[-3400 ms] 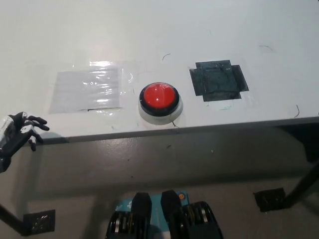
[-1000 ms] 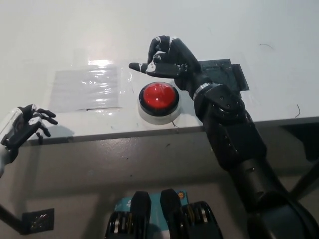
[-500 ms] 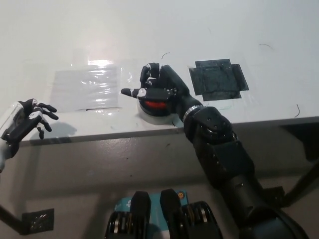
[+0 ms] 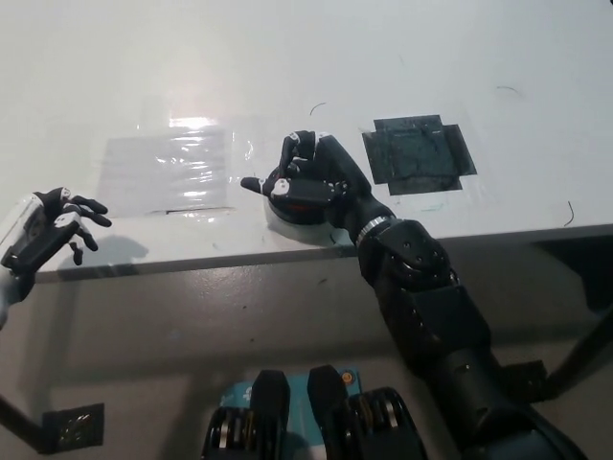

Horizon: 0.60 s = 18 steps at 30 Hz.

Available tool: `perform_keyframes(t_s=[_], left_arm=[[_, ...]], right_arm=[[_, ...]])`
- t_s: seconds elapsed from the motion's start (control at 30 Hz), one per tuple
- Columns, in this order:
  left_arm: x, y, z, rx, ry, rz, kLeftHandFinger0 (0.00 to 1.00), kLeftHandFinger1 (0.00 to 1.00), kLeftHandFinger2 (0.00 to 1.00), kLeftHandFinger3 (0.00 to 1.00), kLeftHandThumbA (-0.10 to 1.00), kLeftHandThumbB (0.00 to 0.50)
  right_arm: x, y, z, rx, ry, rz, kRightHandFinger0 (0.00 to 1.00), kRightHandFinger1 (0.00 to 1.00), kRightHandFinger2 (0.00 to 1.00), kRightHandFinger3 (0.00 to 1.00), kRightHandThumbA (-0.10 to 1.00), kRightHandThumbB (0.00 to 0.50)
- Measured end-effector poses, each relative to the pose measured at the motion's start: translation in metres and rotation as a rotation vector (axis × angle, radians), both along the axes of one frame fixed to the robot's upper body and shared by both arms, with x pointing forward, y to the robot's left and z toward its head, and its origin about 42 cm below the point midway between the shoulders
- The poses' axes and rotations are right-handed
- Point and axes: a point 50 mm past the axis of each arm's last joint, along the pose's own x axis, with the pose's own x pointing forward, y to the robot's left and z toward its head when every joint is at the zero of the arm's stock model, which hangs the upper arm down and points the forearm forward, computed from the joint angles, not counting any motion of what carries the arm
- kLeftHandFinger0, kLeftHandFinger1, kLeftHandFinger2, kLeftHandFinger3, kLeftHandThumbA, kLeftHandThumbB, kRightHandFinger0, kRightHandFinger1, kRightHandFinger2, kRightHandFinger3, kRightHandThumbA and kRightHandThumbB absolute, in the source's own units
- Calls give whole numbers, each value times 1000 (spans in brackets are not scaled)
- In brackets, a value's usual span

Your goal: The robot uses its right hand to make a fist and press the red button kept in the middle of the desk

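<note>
- Note the black right hand (image 4: 311,182): half a second earlier it covered the round red push button in its black ring (image 4: 295,199) with the thumb reaching further to the robot's left. It now sits slightly lower in the view and the thumb is drawn in closer.
- Observe its state: the fingers are curled down into a loose fist with only the thumb sticking out sideways. It grips nothing; the underside rests over the button.
- Locate the button directly beneath this hand, near the front edge of the white desk (image 4: 287,67). Only a thin red sliver and part of the white base show under the fingers.
- The button is round and faces straight up, so no long axis can be given.
- Note the dark square tape patch (image 4: 420,153) just beyond the hand on its outer side, and the clear glossy tape patch (image 4: 170,171) past the thumb.
- Check the white left hand (image 4: 48,235): it hangs off the desk's front edge, well apart from the button, fingers spread and empty, much as before.
</note>
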Motion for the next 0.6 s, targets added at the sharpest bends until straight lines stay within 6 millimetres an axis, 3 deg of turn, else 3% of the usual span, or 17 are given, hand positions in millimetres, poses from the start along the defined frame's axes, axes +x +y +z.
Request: perform_keyframes(t_s=[0.13, 0.37, 0.6], left_arm=[[0, 2, 1, 2, -2, 5, 228, 306, 431, 579, 480, 0], [-1, 3, 2, 1, -2, 8, 220, 296, 406, 550, 483, 0], [-2, 3, 1, 0, 2, 10, 205, 287, 405, 564, 480, 0]], right_arm=[[1, -2, 0, 6, 2, -6, 0, 0, 207, 233, 1000, 500], [1, -2, 0, 11, 3, -7, 0, 0, 188, 179, 1000, 500], [2, -1, 4, 11, -6, 8, 0, 0, 189, 197, 1000, 500]])
